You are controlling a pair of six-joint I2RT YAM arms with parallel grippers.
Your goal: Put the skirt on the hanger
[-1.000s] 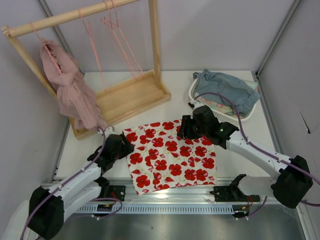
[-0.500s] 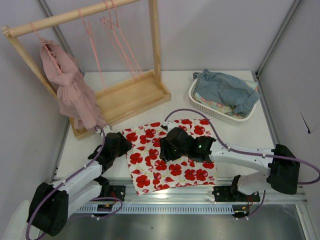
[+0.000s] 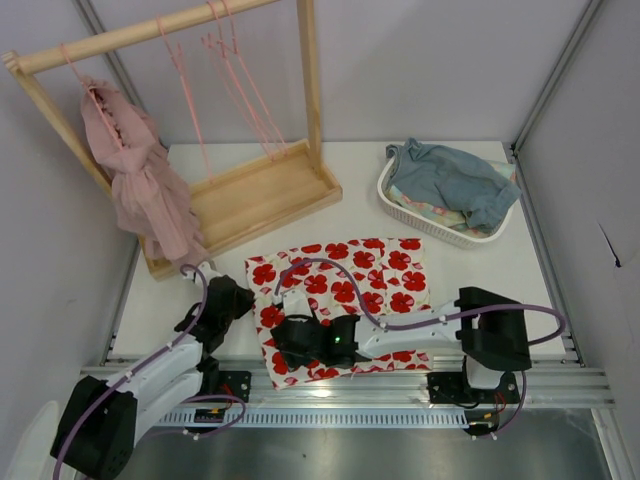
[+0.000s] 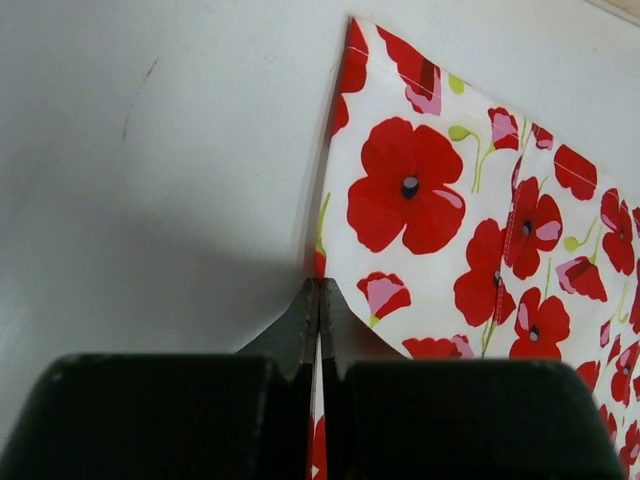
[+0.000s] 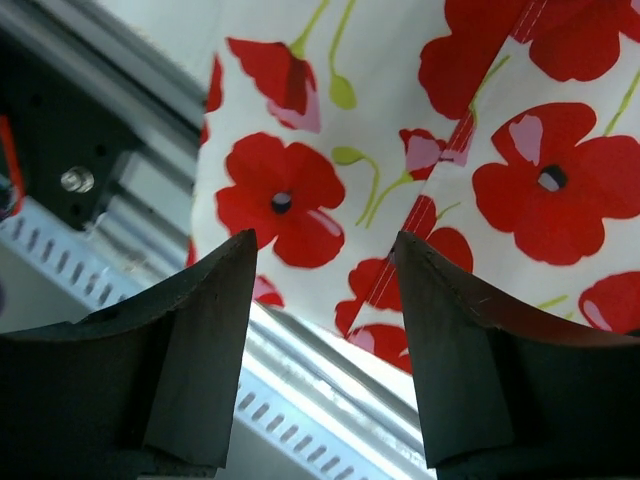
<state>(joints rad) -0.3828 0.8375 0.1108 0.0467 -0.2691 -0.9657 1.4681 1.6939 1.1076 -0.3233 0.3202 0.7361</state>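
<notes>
white worktop (image 3: 480,275), skirt (image 3: 345,290) spread at near edge. left hem pinched in closed left gripper (image 4: 319,300); right gripper (image 5: 325,290) spread, empty, above near hem. grasp step; right pinch needed next.

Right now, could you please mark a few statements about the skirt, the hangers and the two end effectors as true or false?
1. The skirt lies flat on the table. True.
2. The left end effector is wide open. False: it is shut on the skirt's left edge.
3. The right end effector is open above the skirt's near edge. True.
4. The blue-grey cloth lies on the skirt. False: it lies in the white basket.
5. Bare pink hangers hang on the wooden rack. True.
</notes>
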